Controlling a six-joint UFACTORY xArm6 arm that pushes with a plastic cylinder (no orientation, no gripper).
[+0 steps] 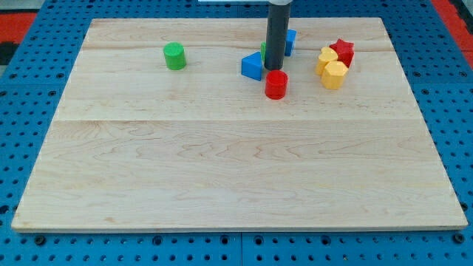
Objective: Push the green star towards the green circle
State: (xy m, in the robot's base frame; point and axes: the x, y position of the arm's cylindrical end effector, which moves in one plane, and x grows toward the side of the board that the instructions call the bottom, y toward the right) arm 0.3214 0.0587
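Camera view | my tip [274,69], bare rod grasping nothing, upper centre, touching green star's [264,50] right side, positioned to shove it left toward green circle [174,56] | blue triangle [252,66] crowds path

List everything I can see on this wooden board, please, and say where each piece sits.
Wooden board: one, pale, filling the view.
Green circle: one, upper left, alone.
Blue triangle: one, just left of the rod.
Green star: one, mostly hidden behind the rod.
Blue block: one, right of the rod, shape unclear.
Red cylinder: one, just below the rod.
Yellow blocks: two, upper right, touching.
Red star: one, behind the yellow ones.
My tip: one, dark, among the central blocks.
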